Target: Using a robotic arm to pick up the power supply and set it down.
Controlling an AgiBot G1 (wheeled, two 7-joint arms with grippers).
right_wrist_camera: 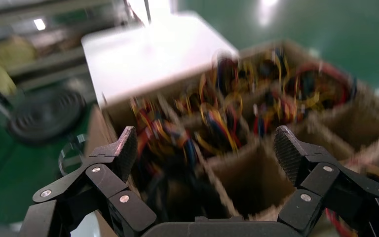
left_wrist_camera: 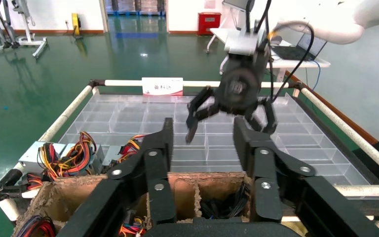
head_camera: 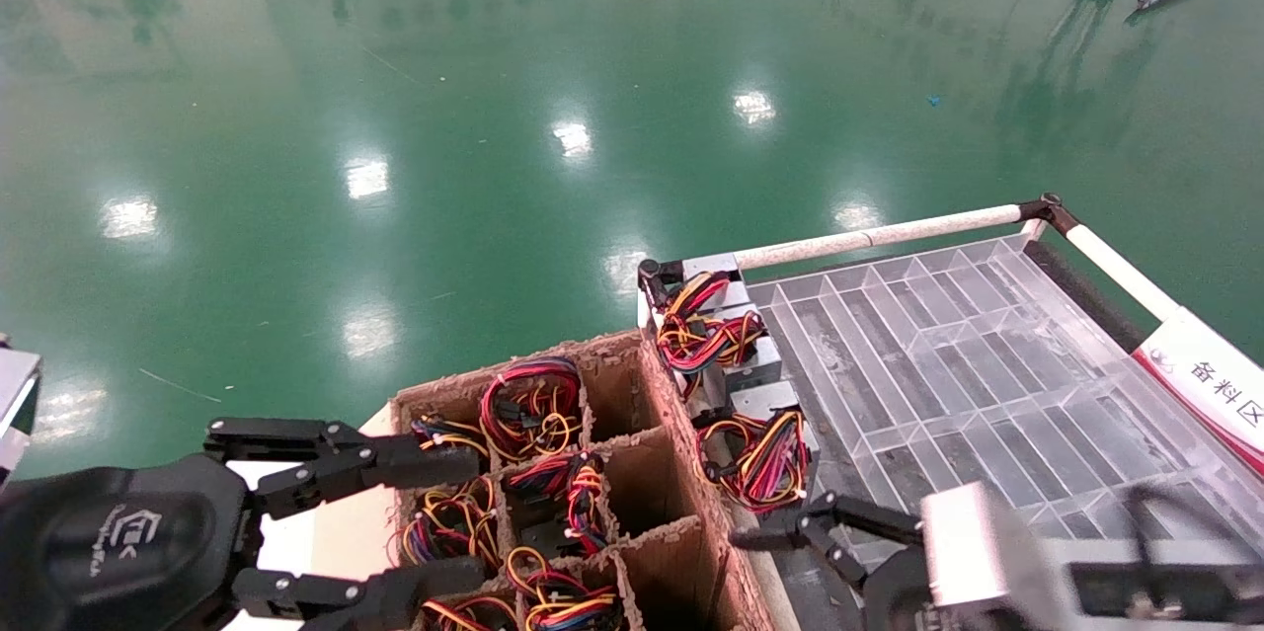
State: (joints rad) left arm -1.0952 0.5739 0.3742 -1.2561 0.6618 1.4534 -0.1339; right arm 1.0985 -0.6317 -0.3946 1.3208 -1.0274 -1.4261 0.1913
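The left claw (head_camera: 464, 520) is at the near-left of the work with its fingers partly closed and empty, over the near cells of the divided cardboard box (head_camera: 620, 366), which hold red, yellow and orange wire bundles (head_camera: 533, 404). In the left wrist view, just past that claw and below the line of its fingers, one cell in the row against the tray holds a bundle of all-black cables. This is judged to be the power supply (left_wrist_camera: 223, 205). Its metal body is hidden in the cell, so its long axis cannot be determined. Beyond that row hangs the right claw (right_wrist_camera: 206, 148), wide open and also gripping nothing. It is over the seam between the box and the clear compartmented tray (head_camera: 938, 345), and faces back towards the box. The power supply therefore lies between the two claws, low in its cell. By judgement the right claw is nearer and would need to move down and towards the box. Grey units with coloured wires (head_camera: 731, 354) sit on the tray's edge, and the green floor (head_camera: 494, 118) lies beyond.
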